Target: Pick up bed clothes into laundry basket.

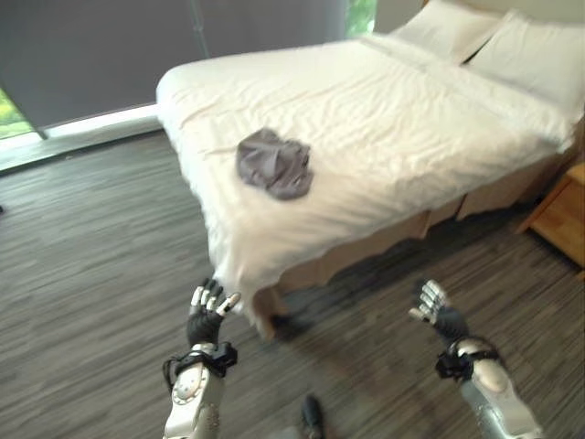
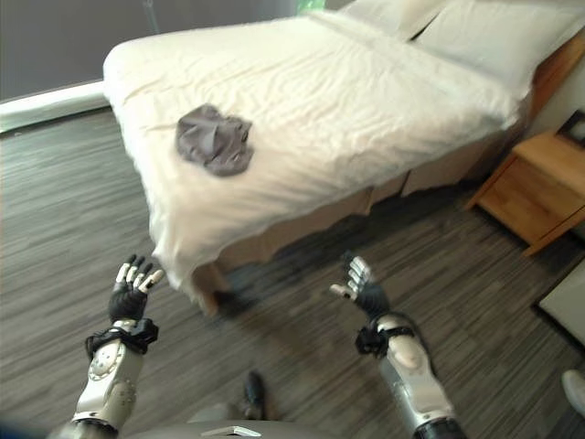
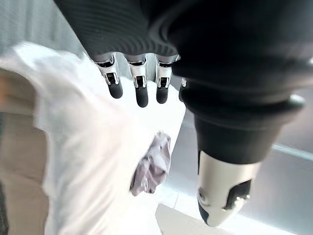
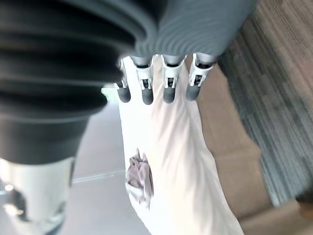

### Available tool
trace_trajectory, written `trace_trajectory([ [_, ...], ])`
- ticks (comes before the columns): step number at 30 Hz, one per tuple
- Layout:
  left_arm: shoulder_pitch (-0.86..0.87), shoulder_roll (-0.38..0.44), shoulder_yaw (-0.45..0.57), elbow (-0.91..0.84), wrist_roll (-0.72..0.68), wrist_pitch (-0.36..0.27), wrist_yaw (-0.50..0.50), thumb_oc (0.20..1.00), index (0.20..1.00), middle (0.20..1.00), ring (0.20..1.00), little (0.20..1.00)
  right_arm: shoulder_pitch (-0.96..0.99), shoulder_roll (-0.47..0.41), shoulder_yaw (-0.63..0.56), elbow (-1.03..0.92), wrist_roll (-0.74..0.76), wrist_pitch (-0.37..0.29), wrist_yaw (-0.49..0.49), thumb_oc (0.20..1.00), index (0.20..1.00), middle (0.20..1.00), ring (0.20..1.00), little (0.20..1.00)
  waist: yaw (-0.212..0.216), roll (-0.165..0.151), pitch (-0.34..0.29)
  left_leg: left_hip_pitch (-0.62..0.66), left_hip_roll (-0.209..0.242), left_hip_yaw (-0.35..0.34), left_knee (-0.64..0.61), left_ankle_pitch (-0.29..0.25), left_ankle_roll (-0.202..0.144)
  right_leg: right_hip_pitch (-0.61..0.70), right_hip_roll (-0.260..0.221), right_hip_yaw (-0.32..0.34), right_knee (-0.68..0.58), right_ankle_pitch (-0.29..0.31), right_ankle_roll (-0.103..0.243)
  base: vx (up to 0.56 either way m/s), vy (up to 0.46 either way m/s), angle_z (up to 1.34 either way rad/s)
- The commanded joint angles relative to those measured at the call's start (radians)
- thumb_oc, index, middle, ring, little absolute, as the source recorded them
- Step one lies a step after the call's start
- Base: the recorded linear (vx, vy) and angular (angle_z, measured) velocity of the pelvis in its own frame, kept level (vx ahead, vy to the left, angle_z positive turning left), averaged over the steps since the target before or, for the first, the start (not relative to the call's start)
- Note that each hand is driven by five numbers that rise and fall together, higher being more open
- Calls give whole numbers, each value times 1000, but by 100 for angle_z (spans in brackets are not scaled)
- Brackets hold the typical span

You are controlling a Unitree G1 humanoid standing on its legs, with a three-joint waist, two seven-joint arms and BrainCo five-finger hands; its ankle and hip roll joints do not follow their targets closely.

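Grey bed clothes point(image 1: 274, 163), a single crumpled bundle, lie on top of a wide bed point(image 1: 411, 137) covered in a cream sheet, on the half of the bed nearer its foot and a little in from the side that faces the robot. Nothing touches the bundle, and bare sheet surrounds it on every side. Two pillows point(image 1: 494, 41) rest at the head of the bed, well apart from the bundle. The robot's left hand point(image 1: 208, 311) hangs in the air off the near foot corner of the bed, just beside the drooping sheet, with its fingers spread and relaxed, grasping nothing. The right hand point(image 1: 437, 309) hovers over the dark wooden floor point(image 1: 82, 274) alongside the bed, further toward the head end, also with its fingers loosely extended and empty. Both hands are raised and pointed toward the bed, which suggests an approach with the reach not yet begun; the bundle is well beyond either hand. The bed's near edge and overhanging sheet stand between the hands and the bundle, so reaching it likely calls for coming closer and stretching over the mattress. The floor around the foot corner is open, giving room to move. A wooden nightstand point(image 2: 535, 187) stands by the head of the bed, far from the likely path. No laundry basket can be made out.
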State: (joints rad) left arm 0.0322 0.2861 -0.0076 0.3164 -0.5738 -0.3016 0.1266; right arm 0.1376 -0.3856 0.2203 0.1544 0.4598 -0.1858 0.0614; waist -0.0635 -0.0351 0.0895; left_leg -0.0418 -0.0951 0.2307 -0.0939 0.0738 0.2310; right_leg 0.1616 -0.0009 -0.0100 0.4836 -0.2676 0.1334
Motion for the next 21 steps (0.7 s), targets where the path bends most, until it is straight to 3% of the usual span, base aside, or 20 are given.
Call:
trace_trajectory([
  [1,-32,96,59,-73,133,-76,40,1000,1000,1000,1000,1000,-103,3,15,-45,-28,-56,19,1000,1000,1000,1000,1000,10,9,47,39,110,-32,72,-10,-203,-202,-120,16,15,396,1,169,196,-12],
  [3,-36,130,64,-77,190,-68,49,1000,1000,1000,1000,1000,-102,2,9,-55,-41,-53,15,1000,1000,1000,1000,1000,1,18,60,67,111,-51,70,-33,-198,-255,-135,-8,56,368,-11,246,129,11],
  [5,-35,147,65,-78,220,-63,53,1000,1000,1000,1000,1000,-97,4,6,-56,-27,-52,19,1000,1000,1000,1000,1000,-9,19,61,81,113,-62,66,-41,-202,-271,-147,-23,16,354,-14,216,34,55],
  [7,-39,188,60,-95,268,-51,45,1000,1000,1000,1000,1000,-92,0,-2,-56,-16,-46,28,1000,1000,1000,1000,1000,-21,23,56,99,113,-84,57,-50,-215,-289,-163,-24,-97,349,-6,229,-45,59],
  [9,-57,227,59,-91,296,-43,37,1000,1000,1000,1000,1000,-93,-9,-5,-59,-10,-43,38,1000,1000,1000,1000,1000,-38,10,49,119,104,-101,43,-65,-234,-284,-161,0,-318,354,11,281,-110,80],
  [10,-89,274,51,-78,339,-55,39,1000,1000,1000,1000,1000,-102,-28,-6,-50,-31,-46,41,1000,1000,1000,1000,1000,-50,6,54,145,111,-112,32,-85,-241,-267,-147,30,-418,346,26,234,-119,53],
  [11,-98,319,38,-77,371,-25,12,1000,1000,1000,1000,1000,-94,-23,1,-62,-22,-43,62,1000,1000,1000,1000,1000,-46,-2,50,137,110,-131,46,-86,-245,-232,-144,57,-401,325,32,173,-114,28],
  [12,-110,337,45,-81,392,-15,14,1000,1000,1000,1000,1000,-110,-31,7,-63,-13,-28,66,1000,1000,1000,1000,1000,-41,-13,46,142,107,-122,45,-83,-247,-235,-153,55,-411,362,36,102,-95,40],
  [16,-232,493,74,2,438,-3,51,1000,1000,1000,1000,1000,-141,-61,32,-62,4,-22,99,1000,1000,1000,1000,1000,-38,2,18,151,121,-123,15,-66,-263,-188,-136,61,-486,359,26,158,-144,25],
  [17,-344,657,61,127,495,21,71,1000,1000,1000,1000,1000,-129,-83,43,-86,15,-26,120,1000,1000,1000,1000,1000,-55,20,3,155,139,-119,13,-63,-276,-164,-115,67,-521,345,12,210,-171,4],
  [19,-395,700,40,182,507,30,70,1000,1000,1000,1000,1000,-131,-82,48,-85,22,-28,126,1000,1000,1000,1000,1000,-57,23,3,159,144,-115,12,-62,-281,-155,-108,66,-529,341,8,121,-114,-5],
  [21,-576,809,-75,404,556,61,46,1000,1000,1000,1000,1000,-137,-91,95,-87,47,-27,148,1000,1000,1000,1000,1000,-81,39,1,166,158,-106,14,-56,-293,-148,-92,74,-535,332,0,73,-108,-12],
])
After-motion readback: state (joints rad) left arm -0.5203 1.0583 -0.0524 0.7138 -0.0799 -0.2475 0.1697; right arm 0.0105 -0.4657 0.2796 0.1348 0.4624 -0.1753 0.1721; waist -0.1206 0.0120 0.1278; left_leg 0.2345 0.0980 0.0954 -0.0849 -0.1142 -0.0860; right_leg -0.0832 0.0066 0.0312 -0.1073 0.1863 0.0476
